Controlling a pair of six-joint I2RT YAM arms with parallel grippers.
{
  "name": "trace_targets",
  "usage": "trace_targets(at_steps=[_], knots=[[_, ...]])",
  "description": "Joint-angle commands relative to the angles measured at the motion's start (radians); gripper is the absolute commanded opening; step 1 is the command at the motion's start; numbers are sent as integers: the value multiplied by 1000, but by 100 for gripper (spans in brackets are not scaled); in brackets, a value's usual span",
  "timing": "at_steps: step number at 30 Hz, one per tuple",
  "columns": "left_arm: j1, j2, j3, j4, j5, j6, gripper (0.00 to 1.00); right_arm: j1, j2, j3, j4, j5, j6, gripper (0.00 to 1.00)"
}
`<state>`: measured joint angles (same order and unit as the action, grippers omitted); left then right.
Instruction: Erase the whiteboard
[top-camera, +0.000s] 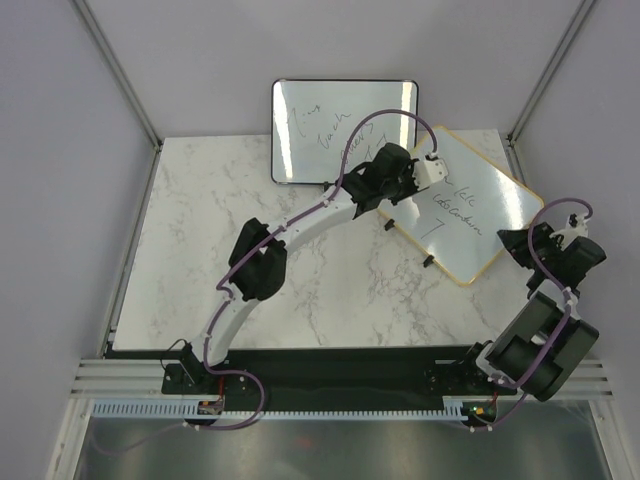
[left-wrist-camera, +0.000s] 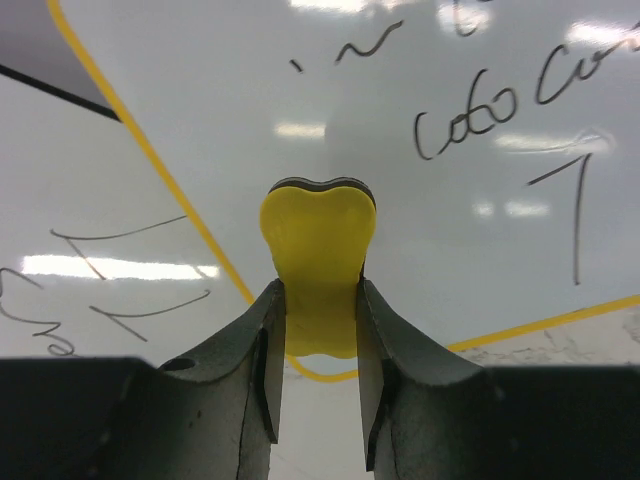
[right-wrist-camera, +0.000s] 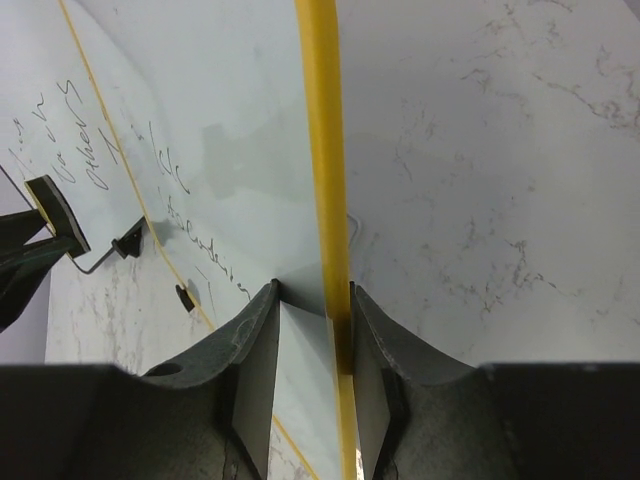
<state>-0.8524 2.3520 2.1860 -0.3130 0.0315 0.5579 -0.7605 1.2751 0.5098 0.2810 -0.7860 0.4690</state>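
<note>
Left claw (left-wrist-camera: 320, 292): eraser (left-wrist-camera: 318, 240); right claw (right-wrist-camera: 312, 297): whiteboard (right-wrist-camera: 322, 150)

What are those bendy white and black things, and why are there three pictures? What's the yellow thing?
Those are two robot arms, the left arm and right arm, standing at a marble table. One picture looks down from above; the other two come from small cameras on each wrist. There are two scribbled boards: a black-framed whiteboard at the back and a tan-framed whiteboard. The left arm's jaws pinch a yellow eraser close to the tan-framed one. The right arm's jaws sit around that board's edge.
</note>
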Motion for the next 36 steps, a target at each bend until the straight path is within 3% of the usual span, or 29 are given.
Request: trace_targets(at_steps=[1, 4, 8, 13, 17, 20, 36], knots=[[-30, 24, 34, 2, 119, -101, 2, 32, -20, -31, 46, -16, 5, 39], [-36, 30, 52, 23, 140, -147, 2, 32, -40, -56, 41, -12, -17, 39], [-43, 38, 55, 97, 188, -243, 2, 36, -23, -97, 177, -24, 72, 41], [-83, 95, 102, 161, 128, -308, 2, 40, -31, -166, 248, 16, 94, 40], [-83, 171, 184, 135, 59, -357, 2, 46, -23, -206, 403, -5, 167, 42], [-82, 196, 207, 132, -4, -380, 2, 52, -19, -214, 429, -2, 180, 42], [-56, 248, 256, 58, 25, -360, 2, 98, -171, -252, 397, 102, 120, 36]])
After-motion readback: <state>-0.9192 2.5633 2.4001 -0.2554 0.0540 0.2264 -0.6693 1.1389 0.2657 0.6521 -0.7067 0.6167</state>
